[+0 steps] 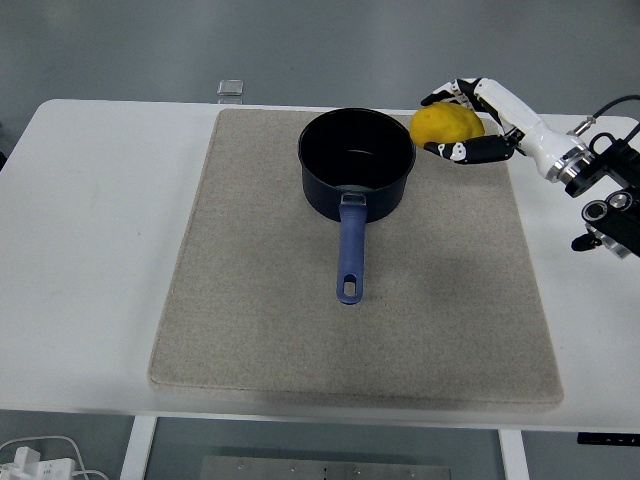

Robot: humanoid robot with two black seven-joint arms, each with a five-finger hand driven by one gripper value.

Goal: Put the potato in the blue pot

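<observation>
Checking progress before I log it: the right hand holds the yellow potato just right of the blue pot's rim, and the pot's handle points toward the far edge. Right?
Not quite. The head view shows the pot's handle pointing toward the near edge. The right hand does hold the potato just right of the rim.

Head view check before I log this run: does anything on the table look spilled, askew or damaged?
Nothing stands out. The blue pot sits upright on the mat, handle toward the near edge. The right hand holds the yellow potato beside the pot's rim. No spill or damage shows.
</observation>
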